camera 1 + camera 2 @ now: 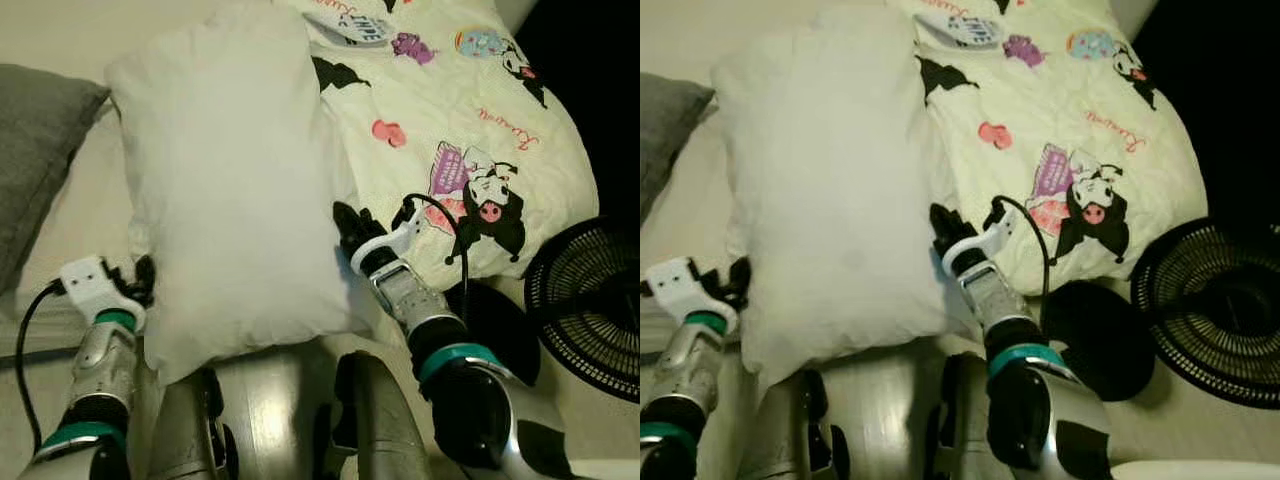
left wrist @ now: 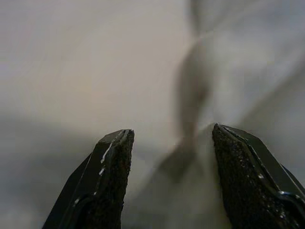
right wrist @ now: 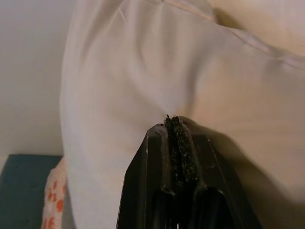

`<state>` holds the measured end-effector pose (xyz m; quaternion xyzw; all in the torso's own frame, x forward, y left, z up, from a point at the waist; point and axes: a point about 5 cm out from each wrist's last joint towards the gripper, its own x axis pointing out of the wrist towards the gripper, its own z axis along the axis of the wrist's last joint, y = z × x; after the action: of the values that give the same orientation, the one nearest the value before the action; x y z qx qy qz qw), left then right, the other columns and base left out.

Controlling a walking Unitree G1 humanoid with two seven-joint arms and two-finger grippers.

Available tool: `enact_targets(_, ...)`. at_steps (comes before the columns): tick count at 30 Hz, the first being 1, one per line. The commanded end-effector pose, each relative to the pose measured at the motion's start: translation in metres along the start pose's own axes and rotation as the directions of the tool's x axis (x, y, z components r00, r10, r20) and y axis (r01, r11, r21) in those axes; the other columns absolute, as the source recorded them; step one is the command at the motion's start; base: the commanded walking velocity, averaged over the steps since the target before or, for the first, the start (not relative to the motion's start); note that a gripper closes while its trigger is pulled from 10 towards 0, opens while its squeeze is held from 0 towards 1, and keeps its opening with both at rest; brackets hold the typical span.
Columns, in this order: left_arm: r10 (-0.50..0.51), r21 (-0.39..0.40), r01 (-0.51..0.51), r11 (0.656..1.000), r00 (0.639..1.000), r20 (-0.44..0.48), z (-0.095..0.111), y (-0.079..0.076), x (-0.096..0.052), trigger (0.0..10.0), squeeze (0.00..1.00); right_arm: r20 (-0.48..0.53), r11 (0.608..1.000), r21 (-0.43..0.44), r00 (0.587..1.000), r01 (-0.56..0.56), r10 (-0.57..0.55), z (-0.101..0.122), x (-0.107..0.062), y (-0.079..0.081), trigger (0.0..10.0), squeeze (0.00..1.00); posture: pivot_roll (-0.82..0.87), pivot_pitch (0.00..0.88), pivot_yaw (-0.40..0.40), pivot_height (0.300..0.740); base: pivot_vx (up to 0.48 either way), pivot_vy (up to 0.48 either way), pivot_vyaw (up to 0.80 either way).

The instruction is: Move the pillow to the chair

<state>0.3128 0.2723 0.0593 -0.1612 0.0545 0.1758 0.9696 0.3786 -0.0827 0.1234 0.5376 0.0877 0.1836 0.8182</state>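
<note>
A large white pillow (image 1: 225,180) lies in the middle of the scene, its near edge over the robot's silver body. The left gripper (image 1: 140,282) sits at the pillow's near left corner, touching its edge. The right gripper (image 1: 352,228) presses against the pillow's right edge, black fingers pointing far. To the right, a cream blanket (image 1: 460,130) printed with cartoon characters spreads from far to near. A grey cushion (image 1: 35,150) lies at the far left. A black fan (image 1: 590,300) stands at the near right, just beside the blanket's near edge.
</note>
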Motion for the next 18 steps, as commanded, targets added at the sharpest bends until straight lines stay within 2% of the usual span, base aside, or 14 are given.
enact_targets(1, 0.035, -0.022, -0.036, 0.999, 0.998, -0.055, -0.012, 0.005, -0.004, 10.0, 0.0, -0.054, 1.0, 0.004, 0.998, 0.011, -0.011, -0.013, -0.006, -0.009, 10.0, 1.0, -0.08, 0.276, -0.102, 0.592, 0.0, 0.0, 0.0)
enact_targets(4, 0.037, -0.042, -0.038, 0.998, 0.999, -0.035, -0.005, 0.003, 0.0, 10.0, 0.0, -0.069, 1.0, -0.024, 0.997, 0.018, -0.019, -0.016, -0.008, -0.012, 10.0, 1.0, -0.09, 0.277, -0.1, 0.592, 0.0, 0.0, 0.0)
enact_targets(8, -0.063, -0.032, 0.063, 0.998, 0.998, -0.008, 0.013, -0.02, 0.013, 10.0, 0.0, -0.08, 0.998, -0.058, 0.997, 0.015, -0.019, -0.019, -0.012, -0.016, 10.0, 1.0, -0.12, 0.278, -0.104, 0.592, 0.0, 0.0, 0.0)
enact_targets(13, -0.088, -0.024, 0.089, 0.996, 0.996, 0.028, 0.033, -0.032, 0.023, 10.0, 0.0, -0.068, 0.989, -0.141, 0.996, 0.044, -0.054, -0.019, -0.013, -0.019, 10.0, 1.0, -0.13, 0.291, -0.098, 0.592, 0.0, 0.0, 0.0)
enact_targets(16, -0.115, -0.015, 0.116, 0.993, 0.992, 0.045, 0.042, -0.039, 0.027, 10.0, 0.0, -0.053, 0.984, -0.168, 0.996, 0.058, -0.067, -0.018, -0.013, -0.019, 10.0, 1.0, -0.14, 0.289, -0.092, 0.592, 0.0, 0.0, 0.0)
enact_targets(18, -0.152, 0.003, 0.152, 0.988, 0.988, 0.038, 0.044, -0.047, 0.029, 10.0, 0.0, -0.044, 0.983, -0.174, 0.997, 0.059, -0.068, -0.018, -0.013, -0.019, 10.0, 0.96, -0.14, 0.292, -0.085, 0.592, 0.0, 0.0, 0.0)
